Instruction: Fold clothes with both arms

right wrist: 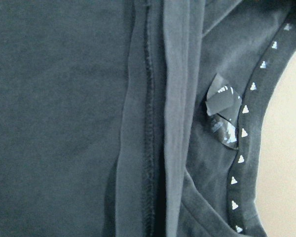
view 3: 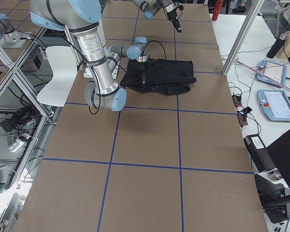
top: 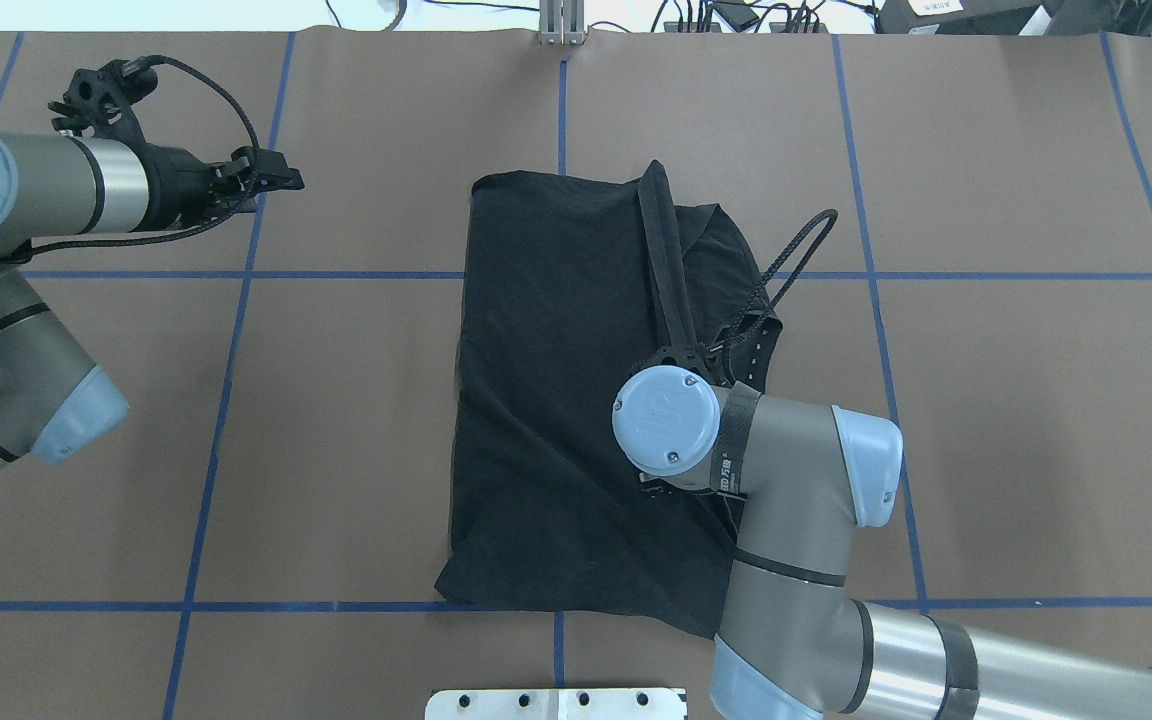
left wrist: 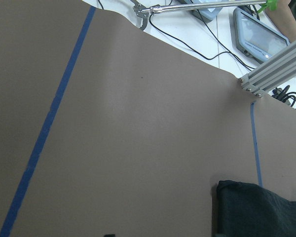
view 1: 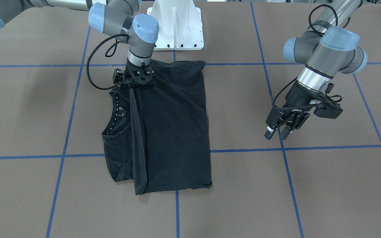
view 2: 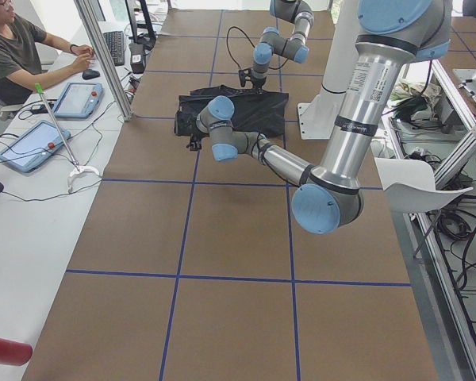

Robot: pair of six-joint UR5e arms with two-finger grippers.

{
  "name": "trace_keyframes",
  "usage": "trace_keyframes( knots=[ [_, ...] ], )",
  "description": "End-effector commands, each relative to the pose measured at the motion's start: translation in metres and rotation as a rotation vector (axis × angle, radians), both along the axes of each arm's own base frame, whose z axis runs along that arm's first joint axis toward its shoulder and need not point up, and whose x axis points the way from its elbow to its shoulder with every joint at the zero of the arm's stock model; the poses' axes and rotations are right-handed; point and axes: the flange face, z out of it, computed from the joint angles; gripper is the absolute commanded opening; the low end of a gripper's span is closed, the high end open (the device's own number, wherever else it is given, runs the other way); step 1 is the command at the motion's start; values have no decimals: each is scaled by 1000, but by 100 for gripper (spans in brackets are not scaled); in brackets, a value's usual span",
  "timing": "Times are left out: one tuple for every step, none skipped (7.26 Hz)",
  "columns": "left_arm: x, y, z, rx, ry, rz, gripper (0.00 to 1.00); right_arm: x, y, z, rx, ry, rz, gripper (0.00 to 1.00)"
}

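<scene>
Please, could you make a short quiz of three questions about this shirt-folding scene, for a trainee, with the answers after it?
1. True or false: the left gripper touches the black T-shirt.
2. Which gripper is over the T-shirt? A) left B) right C) both
3. Fill in: the row of small white triangles runs along the shirt's ____.

Key:
1. False. It hangs over the bare table, apart from the shirt.
2. B, the right gripper.
3. collar.
</scene>
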Motion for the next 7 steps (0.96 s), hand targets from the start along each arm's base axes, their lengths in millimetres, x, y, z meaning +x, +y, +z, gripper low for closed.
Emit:
trace_keyframes(
  knots=[
    [0,0,0,0,0,0,73,4,1,15,-4,22,-3,100],
    [0,0,-1,1,1,0,73,7,-1,13,-2,18,-2,100],
    [0,0,0,0,0,0,73,11,-6,20,9,30,-26,100],
    [0,0,0,1,-1,0,73,26,-15,28,18,37,-32,100],
    [0,0,0,1,-1,0,73,49,-16,48,25,56,-47,100],
    [-1,1,-1,2,0,0,73,86,-8,63,39,58,-72,100],
    [-1,0,-2,5,2,-1,73,113,1,79,41,72,-83,100]
  ],
)
